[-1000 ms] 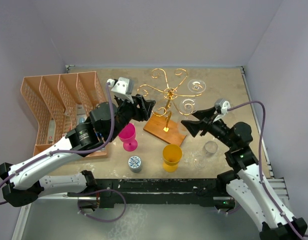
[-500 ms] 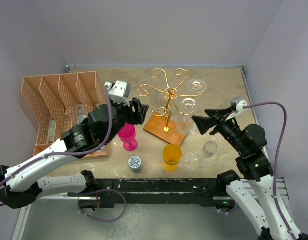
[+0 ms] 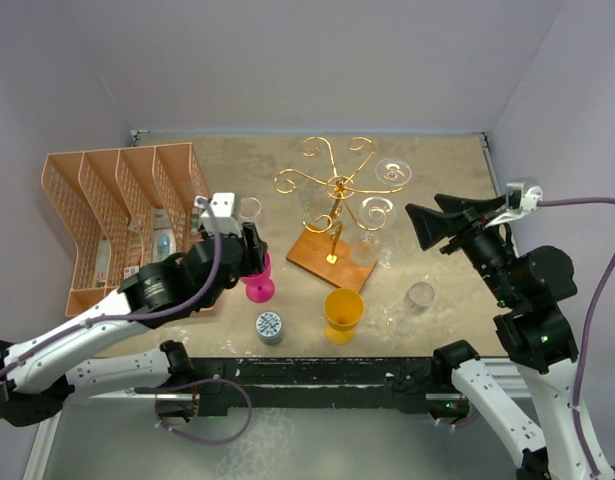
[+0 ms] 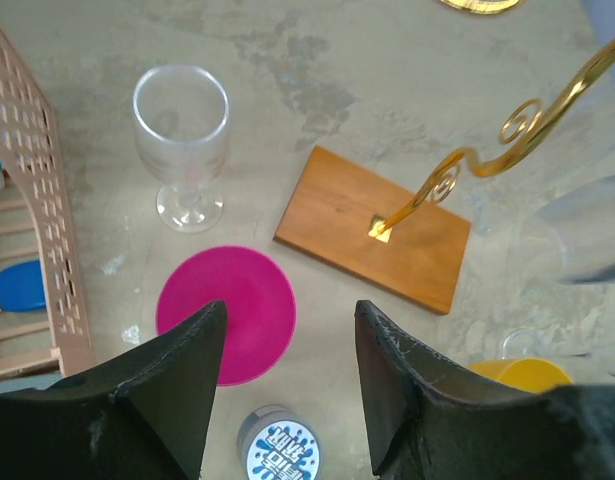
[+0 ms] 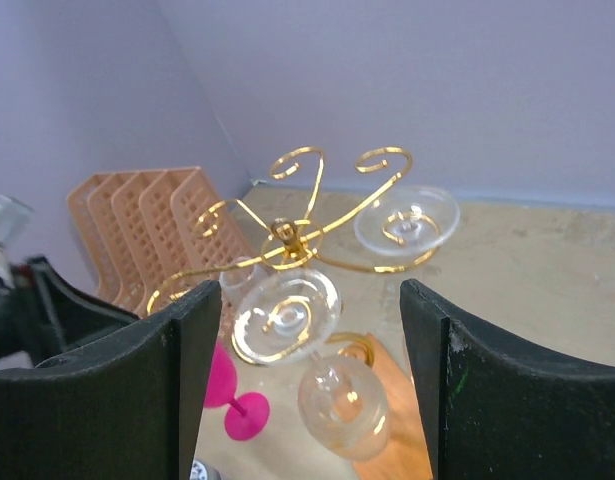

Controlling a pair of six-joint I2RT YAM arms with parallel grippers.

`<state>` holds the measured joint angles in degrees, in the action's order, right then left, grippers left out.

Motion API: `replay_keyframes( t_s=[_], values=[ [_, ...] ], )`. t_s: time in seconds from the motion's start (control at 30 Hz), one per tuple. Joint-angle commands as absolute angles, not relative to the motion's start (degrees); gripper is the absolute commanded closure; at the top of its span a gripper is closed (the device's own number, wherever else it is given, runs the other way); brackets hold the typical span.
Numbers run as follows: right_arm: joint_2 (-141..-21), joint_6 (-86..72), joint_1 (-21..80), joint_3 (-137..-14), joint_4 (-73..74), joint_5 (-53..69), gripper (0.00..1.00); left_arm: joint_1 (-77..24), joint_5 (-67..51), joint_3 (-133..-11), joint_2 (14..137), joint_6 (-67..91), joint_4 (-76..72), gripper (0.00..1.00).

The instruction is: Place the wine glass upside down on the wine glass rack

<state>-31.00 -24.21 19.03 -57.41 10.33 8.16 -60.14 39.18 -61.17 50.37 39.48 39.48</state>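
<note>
Mottled beige table (image 3: 437, 170) under lilac walls (image 3: 317, 60) carries the wine glass rack (image 3: 337, 187) at upper centre of the overhead view, a clear wine glass (image 5: 342, 405) hanging upside down from a scroll toward the frame's right, while my left end effector (image 4: 289, 312) and right end effector (image 5: 309, 295) both stand open, holding nothing.

Gold wire wine glass rack (image 3: 339, 187) with curled arms on a brown wooden base (image 4: 372, 228). Two clear inverted glasses (image 3: 375, 212) hang from its right arms; an upright wine glass (image 4: 182, 125) stands left of its base.
</note>
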Motion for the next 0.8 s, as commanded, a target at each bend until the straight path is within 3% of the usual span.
replay_keyframes(
  t_s=[0.0,0.23,0.43,0.67,0.77],
  values=[
    [-34.0,-23.5,19.2,-63.1,4.0,11.1,0.27,-60.3,36.9,-59.6,55.7,45.1,38.8,0.48],
    [-39.9,-22.5,19.2,-67.2,-0.9,14.1,0.28,-57.1,33.9,-59.4,64.9,48.8,40.3,0.56],
    [-44.1,-21.2,19.3,-69.8,-3.1,16.4,0.28,-50.8,27.0,-56.7,67.1,48.1,36.0,0.70],
    [-48.3,-21.9,19.2,-71.1,-6.3,20.8,0.29,-50.7,28.2,-57.7,68.6,47.5,37.4,0.85],
    [-49.5,-23.1,19.2,-70.5,-9.3,22.9,0.29,-50.6,28.5,-57.8,68.9,47.5,38.2,0.96]
  ],
)
